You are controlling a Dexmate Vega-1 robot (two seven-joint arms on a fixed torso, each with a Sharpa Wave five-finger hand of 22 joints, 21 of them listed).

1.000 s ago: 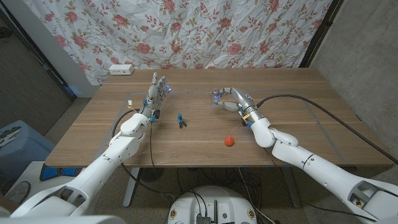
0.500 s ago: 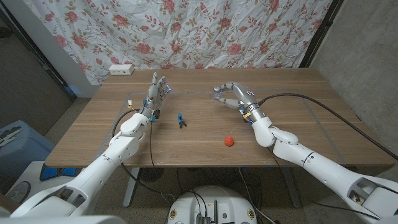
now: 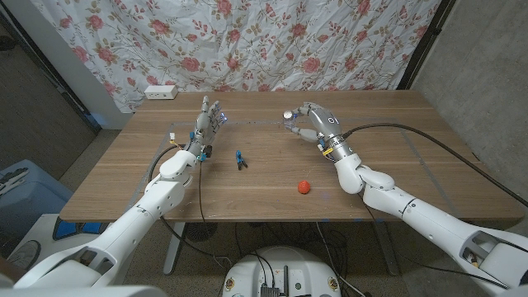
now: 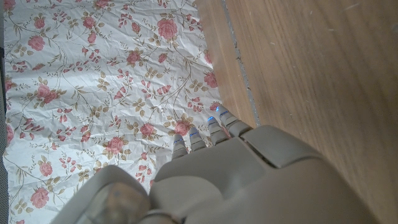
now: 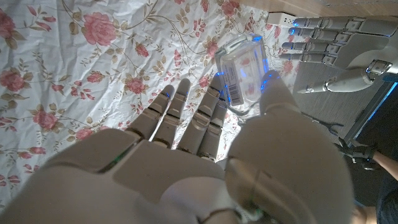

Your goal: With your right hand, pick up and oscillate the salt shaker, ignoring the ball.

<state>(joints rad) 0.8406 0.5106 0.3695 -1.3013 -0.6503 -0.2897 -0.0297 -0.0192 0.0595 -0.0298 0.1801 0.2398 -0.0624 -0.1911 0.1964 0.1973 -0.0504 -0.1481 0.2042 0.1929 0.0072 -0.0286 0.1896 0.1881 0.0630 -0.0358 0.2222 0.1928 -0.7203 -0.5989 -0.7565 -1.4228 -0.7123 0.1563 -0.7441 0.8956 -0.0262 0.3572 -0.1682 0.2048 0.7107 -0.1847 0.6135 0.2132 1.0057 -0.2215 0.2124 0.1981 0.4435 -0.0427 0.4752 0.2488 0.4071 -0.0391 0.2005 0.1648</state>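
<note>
Right hand [image 3: 312, 122] up off the table [image 3: 396, 165], pinching the salt shaker [image 3: 289, 116] betw. thumb and fingers; shaker sits at the fingertips, clear of the wood. In right wrist view same grip plain: clear shaker [image 5: 242, 74] w/ barcode label tucked against thumb, other fingers [image 5: 186, 118] lying loosely alongside, not wrapped round it.

Vs. a sec ago: hand higher and further out toward the curtain [image 3: 272, 41], wrist rolled, shaker no longer low by the tabletop and pointing a diff. way. Half a sec ago somewhere betw. the two. Reads as pickup done and the swing under way, prob. one leg of the oscillation; how many swings are done, can't tell.

Ball [image 3: 304, 186] well behind the hand, nearer the robot, apart from it and in the same spot as before – left alone, as asked. Blue tool [image 3: 240, 159] off to the hand's left, also unmoved.

Left hand [image 3: 208, 124] upright edge-down above the table, fingers straight and a little apart, holding nothing, unchanged. Left wrist view: palm side of that hand [image 4: 249, 180], fingertips [image 4: 214, 124] toward the curtain.

Risk, as a guess: pinch is light, so a sharp reversal could let the shaker slip.
</note>
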